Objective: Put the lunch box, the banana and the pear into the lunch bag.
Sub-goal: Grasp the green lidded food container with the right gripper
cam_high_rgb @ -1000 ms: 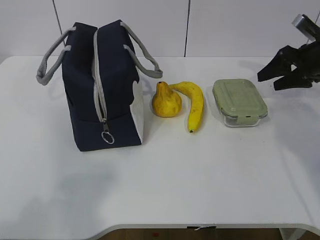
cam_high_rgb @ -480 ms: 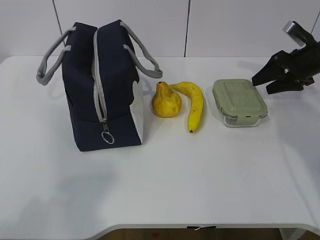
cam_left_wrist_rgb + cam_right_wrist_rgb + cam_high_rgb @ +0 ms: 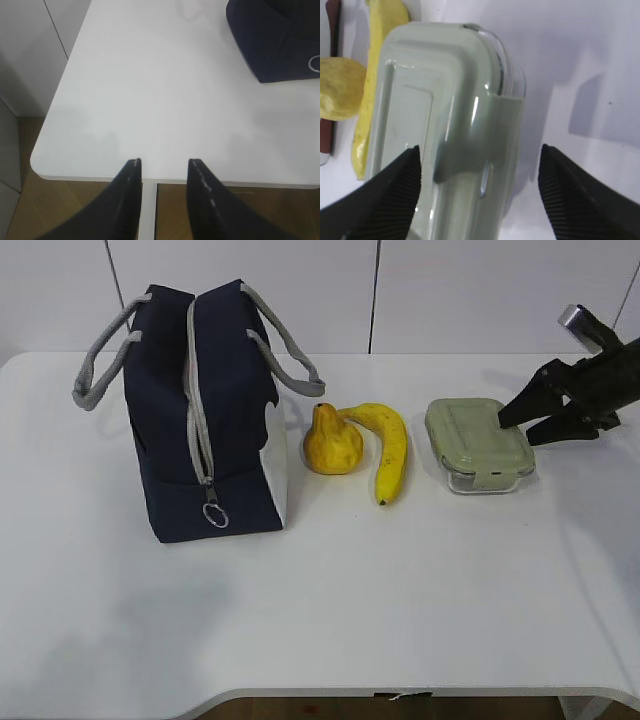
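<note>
Lunch box (image 3: 479, 443) lies flat, long axis running front-to-back on table (image 3: 400, 580).

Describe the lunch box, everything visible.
The lunch box is a small rectangular container with rounded corners: clear glass base, pale sage-green lid with clip flaps, closed. It sits flat on the white table, right of the banana, apart from it. The open right gripper hovers at its right end, not gripping.

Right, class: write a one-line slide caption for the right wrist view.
Open right gripper poised over the green-lidded lunch box, with the banana and pear just beyond it.
</note>
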Action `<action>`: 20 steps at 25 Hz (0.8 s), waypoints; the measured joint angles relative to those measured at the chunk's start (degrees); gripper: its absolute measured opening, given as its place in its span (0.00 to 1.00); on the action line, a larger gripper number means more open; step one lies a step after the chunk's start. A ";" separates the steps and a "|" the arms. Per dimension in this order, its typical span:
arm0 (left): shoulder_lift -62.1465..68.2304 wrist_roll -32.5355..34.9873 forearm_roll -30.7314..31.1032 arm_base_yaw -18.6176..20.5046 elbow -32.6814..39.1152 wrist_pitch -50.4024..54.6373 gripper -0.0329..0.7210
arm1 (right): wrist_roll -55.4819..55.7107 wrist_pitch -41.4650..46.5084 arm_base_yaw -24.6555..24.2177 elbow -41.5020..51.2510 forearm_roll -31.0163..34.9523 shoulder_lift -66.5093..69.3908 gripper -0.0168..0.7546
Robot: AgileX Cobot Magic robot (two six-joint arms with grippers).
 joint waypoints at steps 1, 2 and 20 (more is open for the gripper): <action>0.00 0.00 0.00 0.00 0.00 0.00 0.36 | 0.00 0.00 0.00 0.00 0.68 0.26 0.77; 0.00 0.00 0.00 0.00 0.00 0.00 0.36 | 0.00 0.00 0.00 0.00 1.48 0.54 0.77; 0.00 0.00 0.00 0.00 0.00 0.00 0.36 | 0.00 0.10 0.00 -0.27 5.17 2.78 0.63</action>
